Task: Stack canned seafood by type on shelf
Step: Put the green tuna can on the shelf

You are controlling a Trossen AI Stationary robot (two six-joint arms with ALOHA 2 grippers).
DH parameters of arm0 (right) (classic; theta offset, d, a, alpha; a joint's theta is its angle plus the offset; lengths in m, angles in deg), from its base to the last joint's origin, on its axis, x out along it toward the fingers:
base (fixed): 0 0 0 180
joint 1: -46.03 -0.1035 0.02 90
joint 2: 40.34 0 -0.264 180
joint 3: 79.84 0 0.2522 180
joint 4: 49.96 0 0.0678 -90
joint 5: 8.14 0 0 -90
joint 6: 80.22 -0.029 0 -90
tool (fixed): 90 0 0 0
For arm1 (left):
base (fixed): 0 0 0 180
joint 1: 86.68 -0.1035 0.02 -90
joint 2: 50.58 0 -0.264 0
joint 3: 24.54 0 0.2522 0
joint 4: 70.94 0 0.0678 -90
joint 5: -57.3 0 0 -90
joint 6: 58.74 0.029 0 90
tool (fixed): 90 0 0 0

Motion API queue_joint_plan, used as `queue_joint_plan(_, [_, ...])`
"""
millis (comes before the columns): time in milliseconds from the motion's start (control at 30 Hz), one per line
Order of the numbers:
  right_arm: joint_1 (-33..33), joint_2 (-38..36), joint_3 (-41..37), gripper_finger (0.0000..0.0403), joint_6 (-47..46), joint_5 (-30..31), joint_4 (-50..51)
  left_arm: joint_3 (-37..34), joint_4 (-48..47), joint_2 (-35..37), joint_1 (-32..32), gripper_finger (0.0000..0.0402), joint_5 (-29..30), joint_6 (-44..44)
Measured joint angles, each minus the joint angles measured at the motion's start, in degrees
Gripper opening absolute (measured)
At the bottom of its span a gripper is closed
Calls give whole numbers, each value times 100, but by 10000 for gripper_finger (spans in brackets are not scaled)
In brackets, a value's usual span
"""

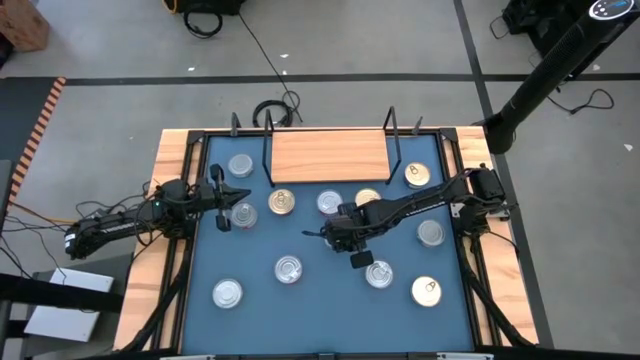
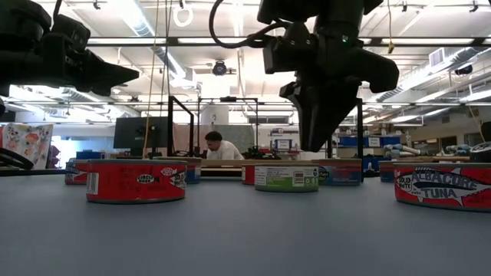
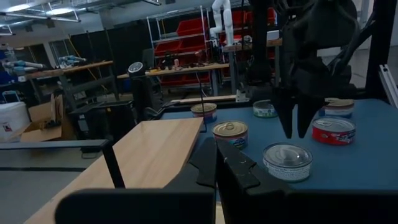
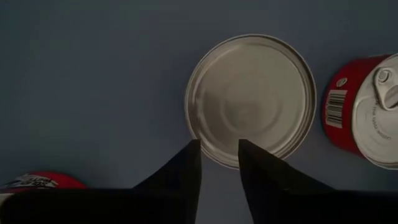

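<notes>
Several flat round tins stand scattered on the blue mat (image 1: 330, 310). The wooden shelf (image 1: 328, 155) with black wire ends lies at the far middle. My right gripper (image 4: 219, 158) points steeply down over the mat's middle, open by a narrow gap with nothing in it. It hangs just above a plain silver-topped tin (image 4: 252, 99), which shows a green label in the low view (image 2: 286, 178). Its fingertips (image 2: 316, 146) are clear of that tin's top. My left gripper (image 3: 217, 168) waits level and shut at the table's left, beside a silver tin (image 1: 243, 213).
A red-sided pull-tab tin (image 4: 367, 112) stands close beside the silver-topped one, and another red tin (image 4: 37, 182) is a little farther off. A red tin (image 2: 136, 182) and a tuna tin (image 2: 443, 188) stand nearer the front. A person (image 2: 219, 146) sits beyond the table.
</notes>
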Motion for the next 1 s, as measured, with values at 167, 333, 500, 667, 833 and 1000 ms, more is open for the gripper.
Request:
queue_joint_plan(167, [-86, -1, 0, 118, 18, 128, -51, 1, 0, 0, 0, 5, 0, 39])
queue_joint_plan(333, [-158, -3, 0, 119, 7, 110, -255, 0, -1, 0, 0, 5, 0, 39])
queue_joint_plan(500, [-157, -3, 0, 120, 5, 110, -265, 1, -3, -2, 0, 5, 0, 39])
queue_joint_plan(667, [-157, 47, -6, 118, 116, 112, -170, 2, -26, -2, 0, 5, 0, 37])
queue_joint_plan(833, [-157, 137, -15, 118, 531, 620, 289, 2, -86, -7, -1, 5, -2, 37])
queue_joint_plan(1000, [30, 133, -15, 115, 428, 685, 534, 1, -131, -7, -1, 5, -2, 42])
